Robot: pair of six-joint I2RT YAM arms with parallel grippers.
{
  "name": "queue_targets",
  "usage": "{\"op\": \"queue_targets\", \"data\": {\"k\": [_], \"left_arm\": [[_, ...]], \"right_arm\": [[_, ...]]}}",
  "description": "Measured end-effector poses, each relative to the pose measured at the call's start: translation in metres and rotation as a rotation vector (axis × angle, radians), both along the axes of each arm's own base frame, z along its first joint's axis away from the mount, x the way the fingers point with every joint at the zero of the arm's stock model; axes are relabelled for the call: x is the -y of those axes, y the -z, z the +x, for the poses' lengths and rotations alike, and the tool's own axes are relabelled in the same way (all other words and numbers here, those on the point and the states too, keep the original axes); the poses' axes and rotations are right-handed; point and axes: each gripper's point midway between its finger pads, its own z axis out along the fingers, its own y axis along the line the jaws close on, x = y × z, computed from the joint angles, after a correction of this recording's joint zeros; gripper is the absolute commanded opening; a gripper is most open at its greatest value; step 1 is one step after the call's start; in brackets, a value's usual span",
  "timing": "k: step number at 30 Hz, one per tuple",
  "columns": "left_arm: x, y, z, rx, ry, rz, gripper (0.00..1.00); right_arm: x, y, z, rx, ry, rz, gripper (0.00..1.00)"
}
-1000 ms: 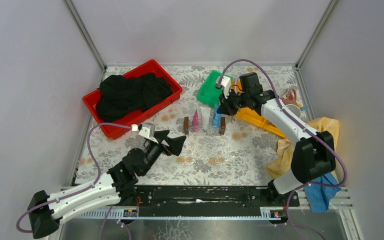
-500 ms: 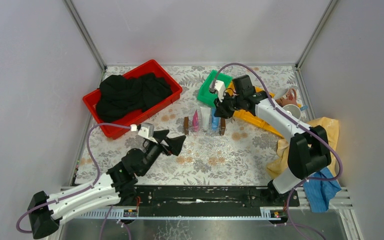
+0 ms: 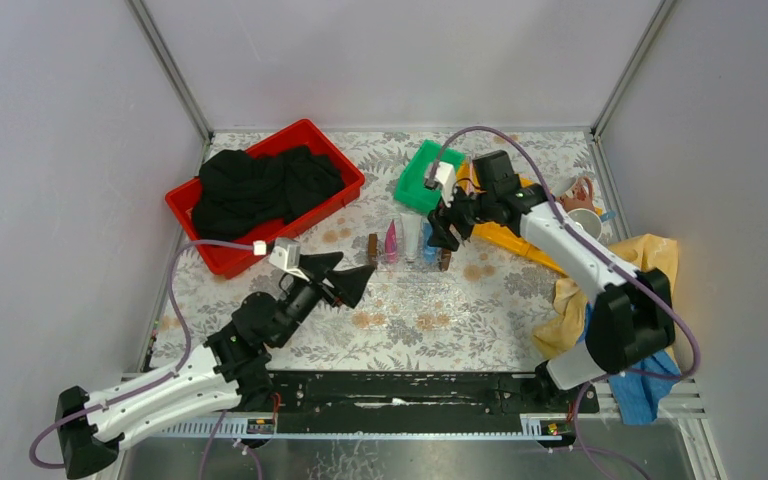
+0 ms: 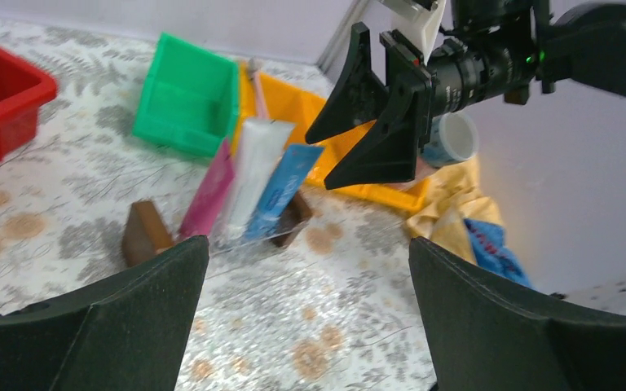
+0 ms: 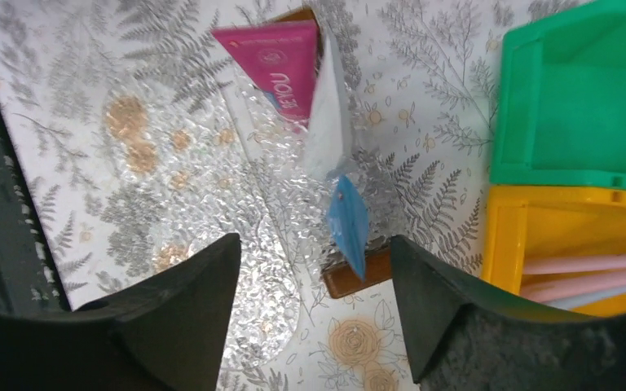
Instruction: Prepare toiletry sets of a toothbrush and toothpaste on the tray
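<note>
Right tool (image 3: 438,236) just right of centre in the top view, fingers spread apart, gripping nothing, pointed down over the tube row. From the left wrist, seen at upper centre, tips just above and right of the blue tube (image 4: 285,187), a gap between them. From the right wrist, blue tube low in the middle of the frame, between the two dark fingers (image 5: 171,326).

Pink tube (image 3: 392,241), white tube (image 3: 411,238) and blue tube side by side at centre frame, leaning in a clear holder (image 5: 269,204) between two brown blocks (image 3: 372,250) on the desk (image 3: 440,310).

Toothbrushes (image 5: 595,265) lying in the yellow tray (image 5: 505,236), lower right of the right-wrist frame, below the green bin (image 5: 579,98). Mug (image 4: 455,138) behind the right tool, at the tray's far end.

Left tool (image 3: 345,280) left of centre in the top view, fingers wide apart, empty, aimed toward the tubes, well short of them.

Red bin (image 3: 332,150) with black cloth (image 3: 260,185) at upper left.
</note>
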Motion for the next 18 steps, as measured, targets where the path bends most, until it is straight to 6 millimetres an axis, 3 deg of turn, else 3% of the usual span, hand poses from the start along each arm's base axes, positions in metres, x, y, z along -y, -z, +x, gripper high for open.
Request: {"op": "queue_targets", "data": {"k": [4,8,14,18], "left_arm": [[0.008,-0.037,-0.009,0.028,0.066,-0.086,1.00],[0.014,-0.068,-0.017,0.057,0.124,-0.144,1.00],[0.027,-0.124,-0.012,0.116,0.154,-0.112,1.00],[0.028,-0.165,0.016,0.155,0.129,-0.025,1.00]], "right_arm": [[0.010,-0.044,-0.009,0.057,0.003,0.102,0.78],[0.035,-0.080,-0.002,0.066,0.073,0.235,0.78],[0.056,-0.093,0.020,-0.035,0.214,0.364,0.76],[0.061,-0.086,0.051,-0.097,0.305,0.355,0.72]]}}
